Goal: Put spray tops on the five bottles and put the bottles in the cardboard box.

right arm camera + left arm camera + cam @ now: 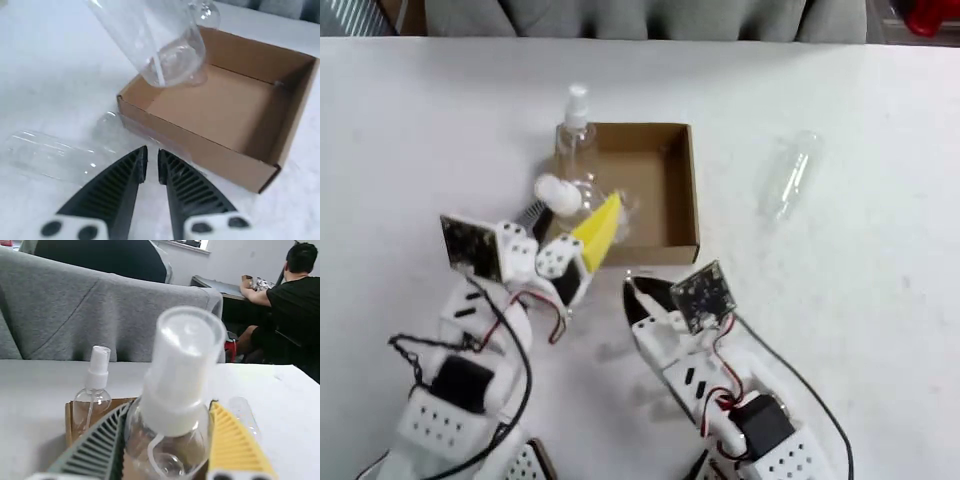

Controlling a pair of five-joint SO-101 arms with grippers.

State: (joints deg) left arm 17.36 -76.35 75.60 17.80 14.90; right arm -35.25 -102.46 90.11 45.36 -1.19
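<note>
Two clear, white-topped: held bottle [167, 440] pinched in left gripper [170, 412] jaws over cardboard box [680, 190]; standing bottle [575, 135] at its corner. Right gripper [151, 165] jaws nearly pressed together.

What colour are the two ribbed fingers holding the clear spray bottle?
One finger yellow, the other dark grey; clearest in left wrist view.

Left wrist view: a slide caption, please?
Left end effector gripping a spray bottle; a second bottle stands at the cardboard box.
</note>
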